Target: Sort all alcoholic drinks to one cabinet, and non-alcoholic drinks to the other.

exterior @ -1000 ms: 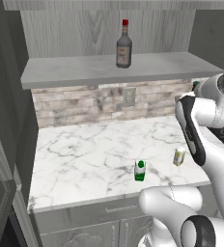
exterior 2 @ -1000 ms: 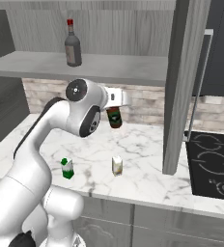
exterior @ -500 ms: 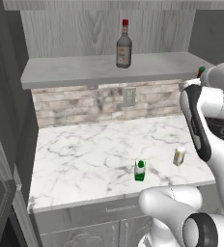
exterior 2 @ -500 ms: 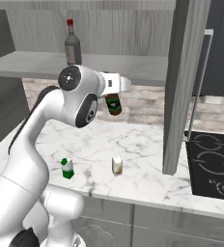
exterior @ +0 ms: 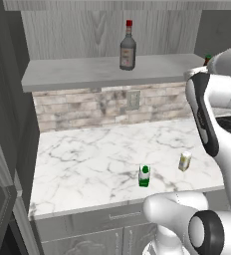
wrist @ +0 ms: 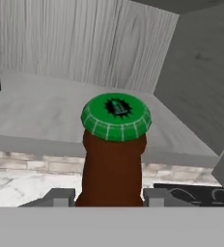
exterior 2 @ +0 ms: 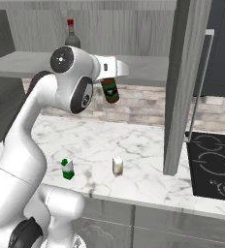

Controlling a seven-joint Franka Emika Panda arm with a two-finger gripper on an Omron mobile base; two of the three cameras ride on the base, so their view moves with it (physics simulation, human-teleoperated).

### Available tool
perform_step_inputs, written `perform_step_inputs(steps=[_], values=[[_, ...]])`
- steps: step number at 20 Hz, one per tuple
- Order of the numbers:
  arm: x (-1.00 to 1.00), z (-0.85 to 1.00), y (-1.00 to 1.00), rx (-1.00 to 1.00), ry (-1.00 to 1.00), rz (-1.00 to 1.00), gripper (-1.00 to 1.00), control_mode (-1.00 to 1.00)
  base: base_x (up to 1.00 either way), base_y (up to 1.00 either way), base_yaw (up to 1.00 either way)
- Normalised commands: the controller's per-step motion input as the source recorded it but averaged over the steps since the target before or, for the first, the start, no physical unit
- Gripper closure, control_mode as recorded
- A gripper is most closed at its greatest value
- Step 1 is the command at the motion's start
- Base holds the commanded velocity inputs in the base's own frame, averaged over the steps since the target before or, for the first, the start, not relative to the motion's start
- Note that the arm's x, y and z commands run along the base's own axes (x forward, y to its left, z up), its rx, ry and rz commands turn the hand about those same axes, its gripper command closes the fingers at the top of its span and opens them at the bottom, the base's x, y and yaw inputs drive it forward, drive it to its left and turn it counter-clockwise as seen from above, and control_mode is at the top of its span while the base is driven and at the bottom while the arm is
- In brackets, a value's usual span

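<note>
My gripper (exterior 2: 108, 81) is shut on the brown bottle (exterior 2: 110, 91) with the green label and holds it tilted in the air, just in front of the long shelf (exterior 2: 17, 63) of the wide cabinet. In the hand view the brown bottle (wrist: 115, 154) rises between the fingertips (wrist: 61, 197), its green cap facing the grey shelf (wrist: 36, 111). The clear bottle (exterior: 128, 47) with a red cap stands upright on that shelf (exterior: 87, 72). On the marble counter stand the green and white carton (exterior: 144, 176) and the cream carton (exterior: 184, 161), also seen as green carton (exterior 2: 67, 169) and cream carton (exterior 2: 117, 166).
A vertical grey cabinet panel (exterior 2: 182, 87) stands right of the held bottle. Beyond it lies a black cooktop (exterior 2: 214, 164). A stone-tile backsplash (exterior: 87, 107) runs under the shelf. A dark cabinet side (exterior: 8, 124) borders the counter on the left.
The arm has lifted the brown bottle from above the counter up to shelf height. The cartons and the clear bottle have not moved.
</note>
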Motion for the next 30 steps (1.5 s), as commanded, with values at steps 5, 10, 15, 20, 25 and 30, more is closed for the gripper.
perform_step_inputs(steps=[5, 10, 15, 20, 25, 30], values=[[0.0, 0.31, 0.14, 0.0, -0.07, 0.0, 1.0, -1.0, 0.0, 0.0, 0.0], [0.01, 0.28, 0.15, 0.0, -0.06, 0.0, 1.0, -1.0, 0.0, 0.0, 0.0], [0.15, 0.21, 0.15, 0.01, -0.03, 0.0, 1.0, -1.0, 0.0, 0.0, 0.0], [0.2, 0.12, 0.13, 0.01, -0.03, 0.0, 1.0, -1.0, 0.0, 0.0, 0.0], [0.22, 0.01, 0.08, 0.03, 0.0, 0.0, 1.0, -1.0, 0.0, 0.0, 0.0], [0.23, 0.0, 0.03, 0.04, 0.0, 0.0, 1.0, -1.0, 0.0, 0.0, 0.0]])
